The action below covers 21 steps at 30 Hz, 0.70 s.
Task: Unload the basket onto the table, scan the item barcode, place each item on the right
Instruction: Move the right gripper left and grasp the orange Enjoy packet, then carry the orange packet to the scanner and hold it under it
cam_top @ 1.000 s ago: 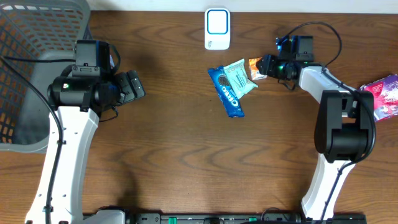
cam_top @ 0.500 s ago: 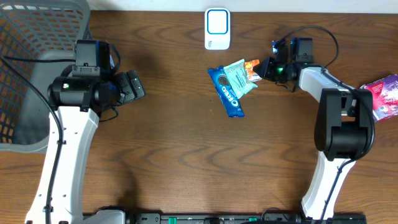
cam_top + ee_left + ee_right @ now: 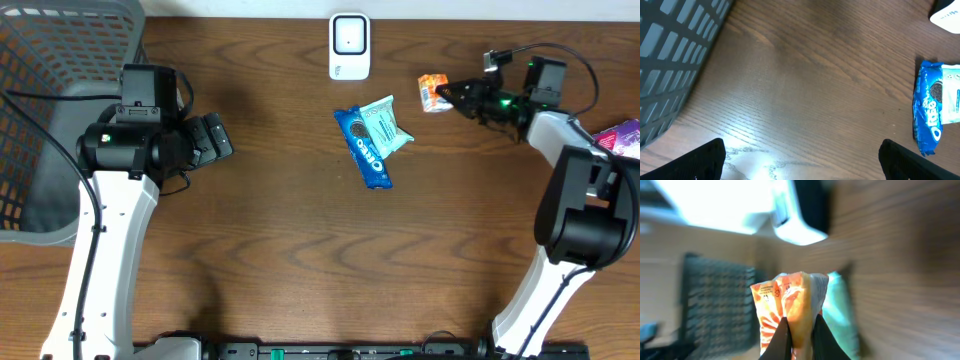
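Fingers [image 3: 781, 340] of the right gripper [image 3: 452, 95] are clamped on the lower edge of an orange snack packet [image 3: 788, 302]. From overhead, this packet is seen to the right of the white barcode scanner [image 3: 349, 46], apart from it. Fingers [image 3: 700, 162] of the left gripper [image 3: 218, 140] are spread wide with nothing between them, over the wooden table [image 3: 300, 250]. A blue Oreo pack [image 3: 364, 152] is lying on the table, touched by a teal packet [image 3: 386, 122]. A grey mesh basket [image 3: 40, 60] is placed at the far left, and a purple packet [image 3: 627, 134] is seen at the right edge.
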Available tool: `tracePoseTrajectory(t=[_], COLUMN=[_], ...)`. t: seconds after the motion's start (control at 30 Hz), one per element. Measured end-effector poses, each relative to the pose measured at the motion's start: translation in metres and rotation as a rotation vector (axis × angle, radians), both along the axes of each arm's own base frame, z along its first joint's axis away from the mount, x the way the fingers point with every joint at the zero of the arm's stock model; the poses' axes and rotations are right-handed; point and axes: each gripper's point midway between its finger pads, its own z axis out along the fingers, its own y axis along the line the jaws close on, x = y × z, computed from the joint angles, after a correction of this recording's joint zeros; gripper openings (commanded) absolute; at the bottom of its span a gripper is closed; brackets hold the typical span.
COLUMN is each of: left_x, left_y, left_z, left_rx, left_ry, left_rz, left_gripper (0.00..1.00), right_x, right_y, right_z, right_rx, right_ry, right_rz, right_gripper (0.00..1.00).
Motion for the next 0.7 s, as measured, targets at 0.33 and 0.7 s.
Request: tracePoseTrajectory(t=[0.33, 0.7], left_x=[0.000, 0.000], left_y=[0.000, 0.000], left_z=[0.000, 0.000], left_rx=[0.000, 0.000], left_ry=[0.000, 0.000], left_rz=[0.000, 0.000], left_gripper=[0.98, 0.98], right_x=[-0.031, -0.041], right_y=[0.030, 0.047], right_z=[0.036, 0.043], right_rx=[0.207, 0.252], right_ry=[-0.042, -0.047], right_rz=[0.221, 0.294], right_gripper=[0.01, 0.01])
